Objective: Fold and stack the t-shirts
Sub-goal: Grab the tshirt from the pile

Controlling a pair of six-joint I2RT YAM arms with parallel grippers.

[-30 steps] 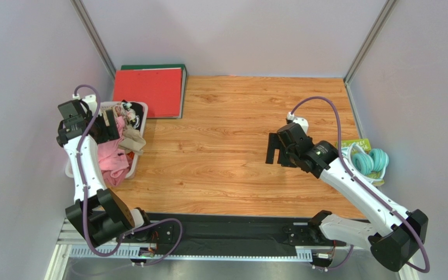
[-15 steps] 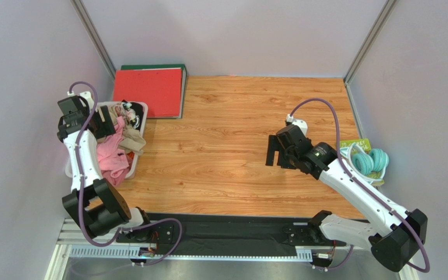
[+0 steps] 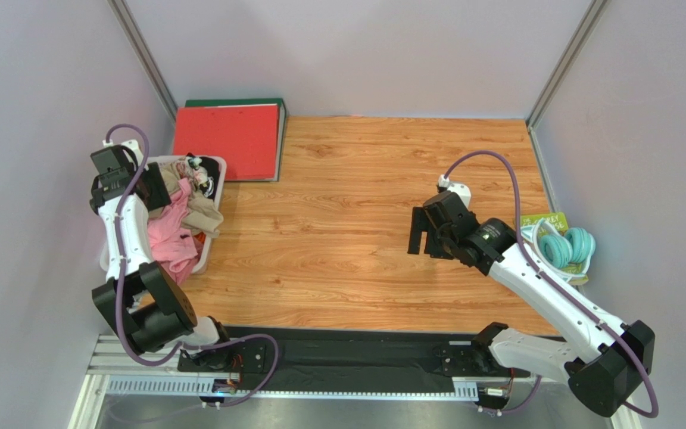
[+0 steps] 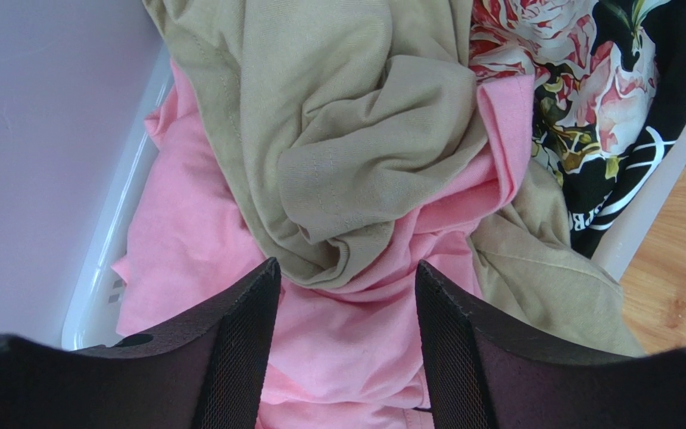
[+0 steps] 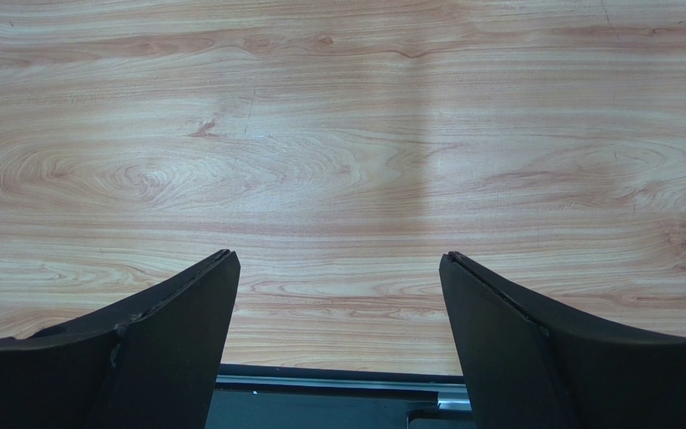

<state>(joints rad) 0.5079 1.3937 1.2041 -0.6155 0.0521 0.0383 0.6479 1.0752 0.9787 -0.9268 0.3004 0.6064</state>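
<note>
Overhanging tan t-shirt in bin, left claw parted, right claw agape over table

Crumpled tan t-shirt lies atop a rumpled pink t-shirt; both heaped in the white bin.

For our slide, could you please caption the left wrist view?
Left fingers parted above a tan t-shirt crumpled over pink cloth in a white bin.

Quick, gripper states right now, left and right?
Left gripper: open, over the pink cloth, nothing gripped.
Right gripper: open, empty.
</note>
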